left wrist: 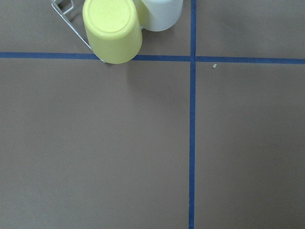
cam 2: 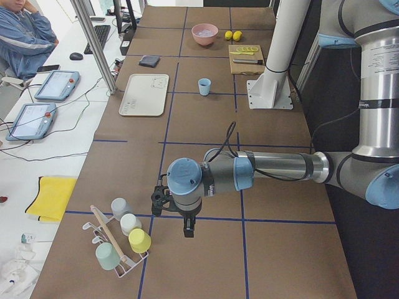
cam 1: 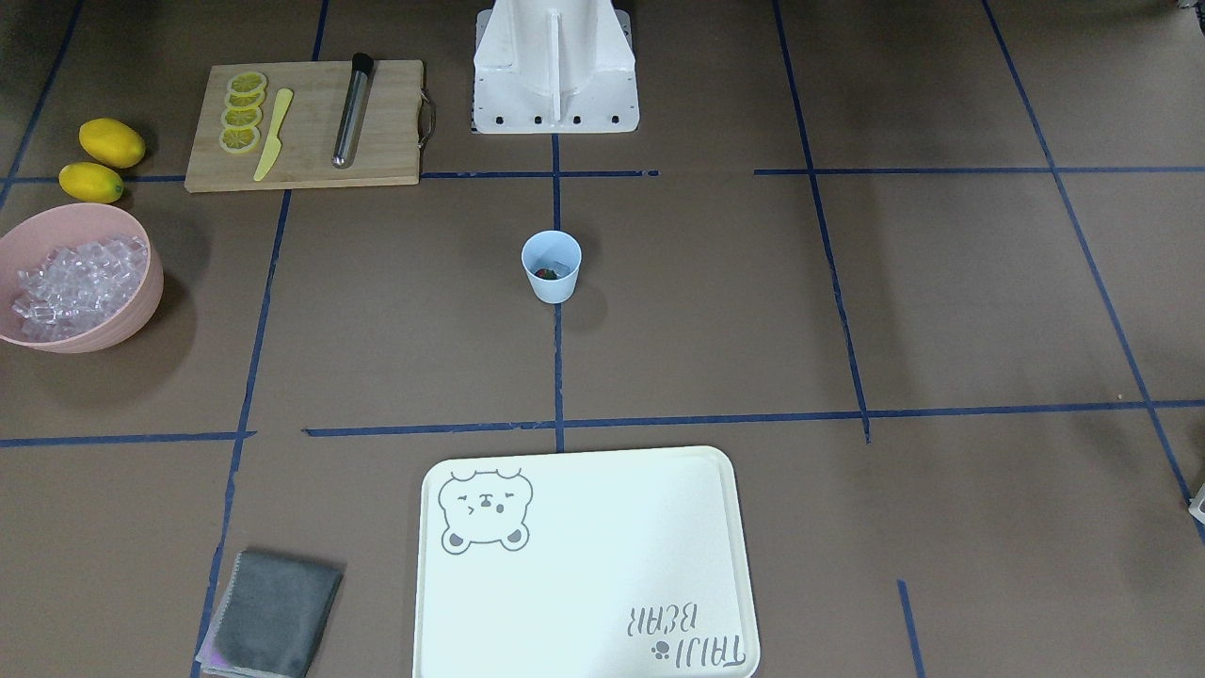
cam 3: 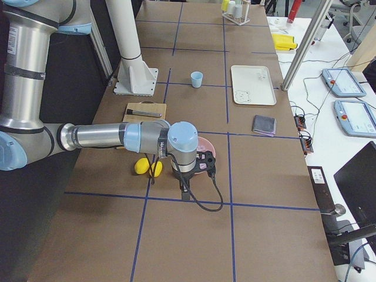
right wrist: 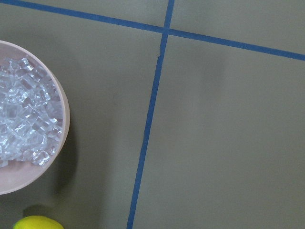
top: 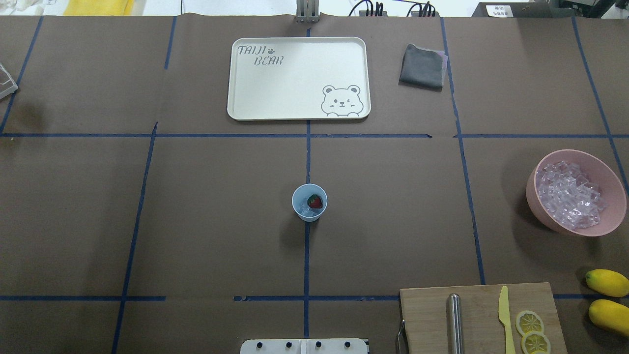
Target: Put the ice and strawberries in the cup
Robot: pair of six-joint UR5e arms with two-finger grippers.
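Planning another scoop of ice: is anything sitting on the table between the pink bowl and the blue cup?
Nothing visible does. Between the pink bowl and the cup there is only bare table. The cutting board lies nearer the robot, off that line.

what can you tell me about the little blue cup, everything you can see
The cup is small, pale blue, plain and tapered, with no handle; it looks like plastic. It stands upright, mouth up, near the middle of the table, on a blue tape line. Inside lie a dark red strawberry and some clear ice. Nothing else touches it.
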